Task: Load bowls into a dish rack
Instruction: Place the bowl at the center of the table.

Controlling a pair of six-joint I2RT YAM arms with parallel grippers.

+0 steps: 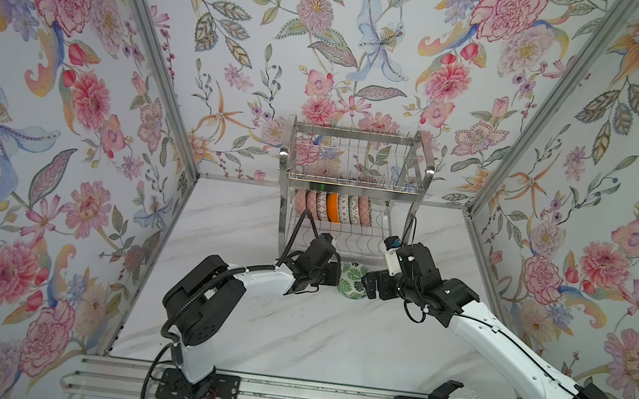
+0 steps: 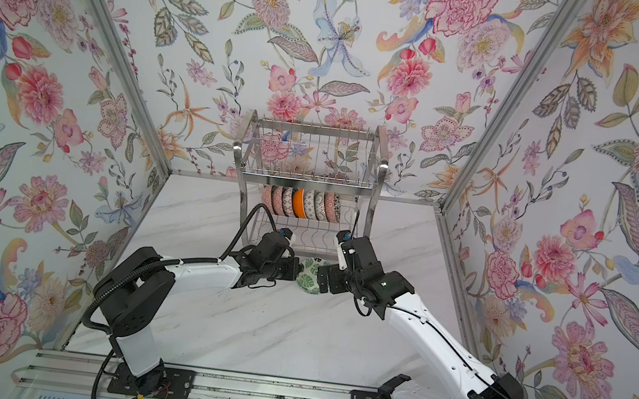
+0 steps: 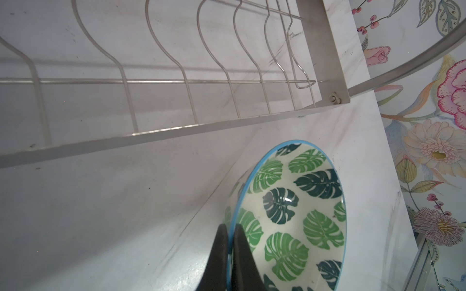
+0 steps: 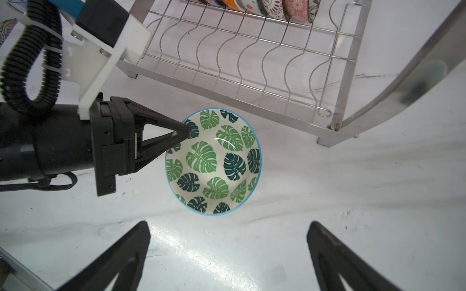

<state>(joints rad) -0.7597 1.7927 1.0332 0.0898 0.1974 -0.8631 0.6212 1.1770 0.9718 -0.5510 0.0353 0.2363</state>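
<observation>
The left gripper point(image 4: 185, 131) is pinched tight on the blue rim of the green leaf bowl point(image 4: 213, 161), one finger inside and one outside. The right gripper point(image 4: 228, 224) has its fingers spread wide with nothing between them, and in both top views it sits just beside the opposite side of that bowl point(image 1: 352, 281). The bowl is just in front of the dish rack point(image 1: 352, 187), its inside facing up; whether it rests on the table point(image 1: 293, 330) cannot be told. A row of bowls point(image 1: 333, 207) stands on edge in the rack's lower tier. The table is white with grey marble veining and some dark specks. Floral wallpaper point(image 1: 27, 131) covers the three walls around it.
</observation>
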